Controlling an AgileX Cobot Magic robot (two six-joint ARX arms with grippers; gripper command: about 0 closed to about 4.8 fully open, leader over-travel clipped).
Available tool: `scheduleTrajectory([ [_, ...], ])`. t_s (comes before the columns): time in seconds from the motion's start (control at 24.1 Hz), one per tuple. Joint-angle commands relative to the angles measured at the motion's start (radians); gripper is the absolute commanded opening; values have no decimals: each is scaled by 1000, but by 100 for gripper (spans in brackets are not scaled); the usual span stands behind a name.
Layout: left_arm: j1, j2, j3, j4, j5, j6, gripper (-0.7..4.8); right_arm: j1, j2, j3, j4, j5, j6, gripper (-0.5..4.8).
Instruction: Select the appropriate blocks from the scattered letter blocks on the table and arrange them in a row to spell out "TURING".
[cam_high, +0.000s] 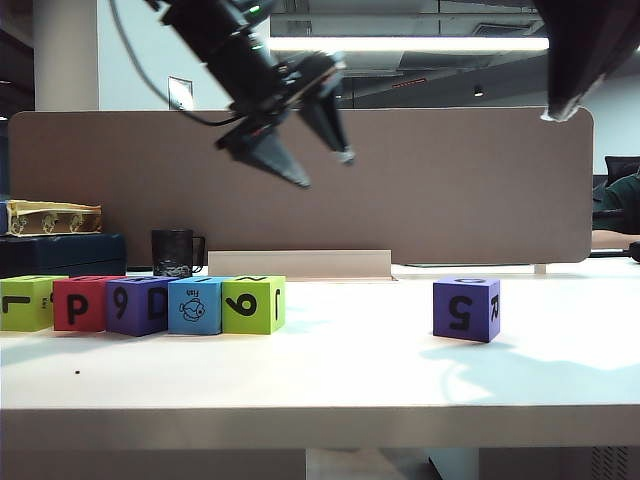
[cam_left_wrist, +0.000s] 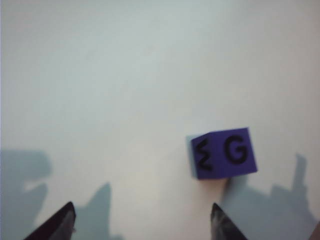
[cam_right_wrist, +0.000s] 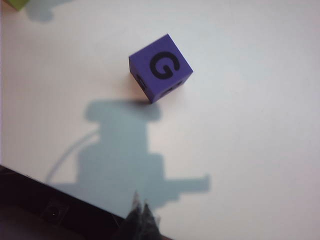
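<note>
White desk (cam_high: 330, 375) with thick front edge, nearest the exterior camera; six letter blocks (cam_high: 165, 304) on it; five in a touching row at left: lime green block (cam_high: 27, 302), red block (cam_high: 84, 303), purple block (cam_high: 140, 305), blue fish block (cam_high: 195, 306), second lime green block (cam_high: 253, 304); one lone purple block (cam_high: 466, 308) well apart at right, "G" on top in both wrist views; one black mug (cam_high: 174, 252) and one divider panel (cam_high: 450, 190) behind. Left hand (cam_high: 325, 168) raised high above the desk, tilted down, fingers spread wide, holding nothing; lone purple block beside one fingertip (cam_left_wrist: 220, 220) in its wrist view. Right hand (cam_right_wrist: 140, 212) aloft at upper right, fingers pressed together, empty.
</note>
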Motion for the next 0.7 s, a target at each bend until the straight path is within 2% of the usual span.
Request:
scheduleTrajectory([
  [0.04,-56,19,1,60,-58,-6,340,0,-16,4,-8,6,-1,-1],
  [0.17,-104,54,1,72,-98,-7,340,0,-30,24,-14,11,-2,-1],
  [0.33,-155,118,1,83,-90,-58,341,-5,-33,81,-36,32,-4,-1],
  [0.46,-189,144,1,106,-92,-61,350,-5,-33,111,-43,29,-4,-1],
  [0.54,-226,158,1,137,-92,-61,444,-5,-33,129,-45,28,-4,-1],
  [0.58,-234,159,1,143,-96,-62,461,-5,-33,129,-46,28,-4,-1],
  [0.7,-259,163,1,151,-170,-61,463,-5,-33,128,-47,27,-4,-1],
])
